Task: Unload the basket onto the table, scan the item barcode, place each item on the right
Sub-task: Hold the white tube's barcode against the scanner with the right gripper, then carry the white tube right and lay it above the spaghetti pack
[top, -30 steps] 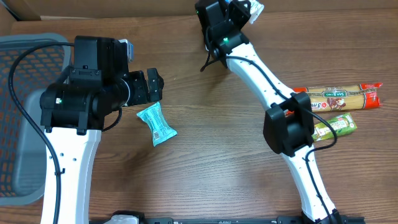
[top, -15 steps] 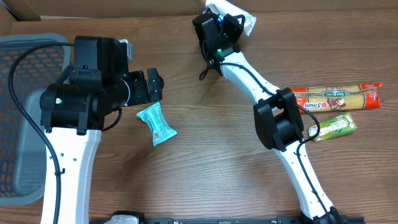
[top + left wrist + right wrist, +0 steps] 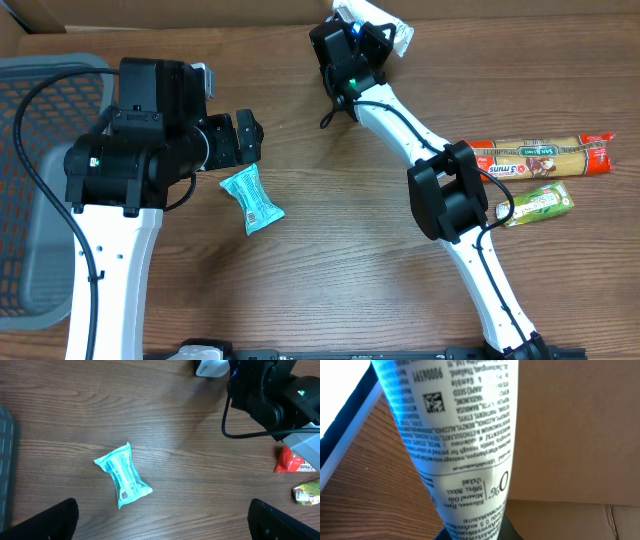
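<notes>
Right gripper clamps the white printed plastic tube, label outward, likely for scanning; left gripper hangs wide open over the crinkly teal packet.

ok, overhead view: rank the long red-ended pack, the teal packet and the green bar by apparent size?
1. Long red-ended pack: clearly largest.
2/3. Teal packet and green bar: they look about alike, and the bar is partly covered by the right arm, so they are unranked.
</notes>
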You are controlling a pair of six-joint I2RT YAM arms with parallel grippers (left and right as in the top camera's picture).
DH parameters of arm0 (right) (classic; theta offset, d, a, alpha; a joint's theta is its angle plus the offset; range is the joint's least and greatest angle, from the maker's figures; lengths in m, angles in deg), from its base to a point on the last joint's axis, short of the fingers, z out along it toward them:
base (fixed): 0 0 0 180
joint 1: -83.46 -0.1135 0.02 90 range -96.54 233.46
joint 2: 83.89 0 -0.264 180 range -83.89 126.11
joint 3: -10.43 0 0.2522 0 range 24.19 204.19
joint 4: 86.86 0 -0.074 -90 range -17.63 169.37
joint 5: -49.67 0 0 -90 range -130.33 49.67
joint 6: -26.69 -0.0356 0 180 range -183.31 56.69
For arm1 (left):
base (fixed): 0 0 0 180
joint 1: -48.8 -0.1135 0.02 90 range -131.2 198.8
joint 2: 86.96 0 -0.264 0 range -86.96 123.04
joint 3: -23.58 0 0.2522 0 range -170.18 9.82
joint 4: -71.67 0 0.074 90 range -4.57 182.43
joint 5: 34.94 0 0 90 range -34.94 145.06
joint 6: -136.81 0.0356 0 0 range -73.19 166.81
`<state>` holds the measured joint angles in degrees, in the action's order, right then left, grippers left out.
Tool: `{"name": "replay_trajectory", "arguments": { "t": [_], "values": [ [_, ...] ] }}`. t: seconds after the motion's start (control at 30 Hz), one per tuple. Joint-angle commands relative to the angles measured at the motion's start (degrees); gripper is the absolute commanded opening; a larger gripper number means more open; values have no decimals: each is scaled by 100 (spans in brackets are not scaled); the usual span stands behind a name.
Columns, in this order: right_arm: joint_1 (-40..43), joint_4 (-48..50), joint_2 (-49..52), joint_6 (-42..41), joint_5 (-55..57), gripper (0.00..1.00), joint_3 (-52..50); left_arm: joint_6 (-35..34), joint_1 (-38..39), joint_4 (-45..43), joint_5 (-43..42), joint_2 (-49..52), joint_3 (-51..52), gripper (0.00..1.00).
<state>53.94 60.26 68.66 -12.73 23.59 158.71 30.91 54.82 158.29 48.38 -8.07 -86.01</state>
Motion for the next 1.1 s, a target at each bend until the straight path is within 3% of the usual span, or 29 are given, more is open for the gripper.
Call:
{"name": "replay_trajectory", "arguments": {
  "t": [0.0,0.13,0.23,0.37,0.57,0.73,0.83,1.07],
  "values": [
    [-94,107,-208,-256,199,4,107,111,11,-2,-39,31,0,99],
    [-173,101,-332,-267,199,4,107,109,11,-2,-39,28,0,100],
    [-219,-94,-560,-748,70,4,107,109,11,-2,-39,31,0,100],
    [-245,-1445,-1196,-1652,-789,4,109,111,11,-2,-39,31,0,100],
    [-144,-3679,-2608,-3512,-3357,4,109,111,11,-2,-39,31,0,99],
    [402,-4588,-3484,-5108,-6054,4,109,111,11,-2,-39,31,0,99],
    [896,-5010,-3698,-5906,-7130,4,109,109,11,-2,-39,31,0,99],
    [2076,-5840,-3650,-8900,-7206,4,-219,109,11,-2,-39,31,0,100]
  ]
}}
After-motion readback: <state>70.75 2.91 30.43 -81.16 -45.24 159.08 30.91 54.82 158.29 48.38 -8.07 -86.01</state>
